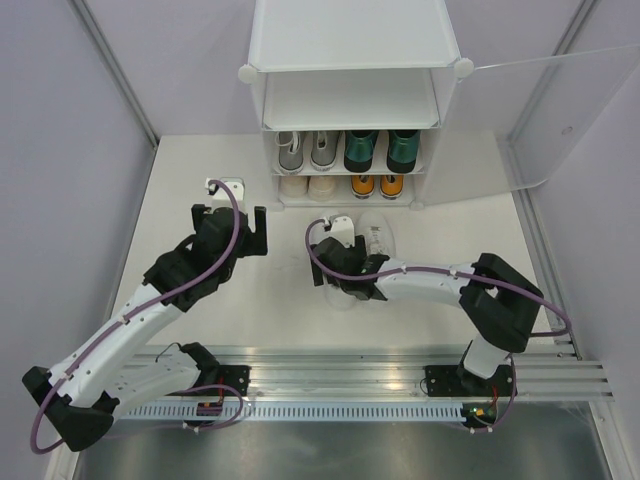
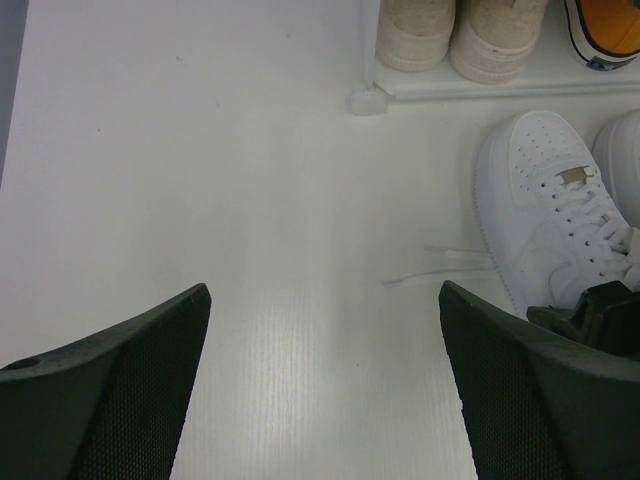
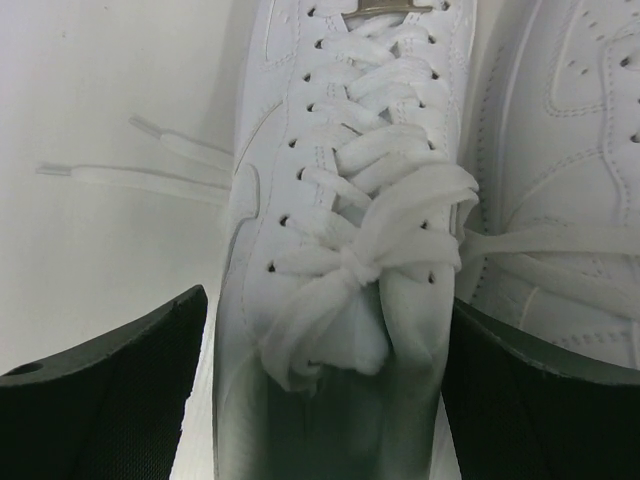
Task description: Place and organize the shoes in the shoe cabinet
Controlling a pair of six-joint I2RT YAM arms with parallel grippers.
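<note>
1. The left gripper (image 1: 230,215) is seen spread wide over the bare table (image 1: 180,180), holding nothing, well left of the white sneakers (image 1: 375,232). It need not be brought into this grasp.
2. Loose lace ends (image 3: 130,165) are trailed on the table to the left of the pair. They should be watched so that they are not pinned under a finger or snagged on the cabinet's edge.
3. The right gripper (image 3: 325,300) is held with jaws spread, one finger on each side of the left-hand sneaker (image 3: 340,150), over its knot. Contact cannot be confirmed. The grasp of this shoe is judged to be the step in hand. The fingers should be lowered evenly down both sides and closed on the upper, not on the laces alone.
4. The second sneaker (image 3: 580,180) lies just beside it on the right, so the right finger must be eased into the narrow gap without nudging it.
5. The shoe cabinet (image 1: 350,35) stands beyond, its door (image 1: 560,100) swung open to the right. The grey pair (image 1: 305,150), green pair (image 1: 380,150), cream pair (image 1: 308,185) and orange pair (image 1: 377,185) are already shelved. The upper shelf is judged the likely destination, so a high, level lift is called for.
</note>
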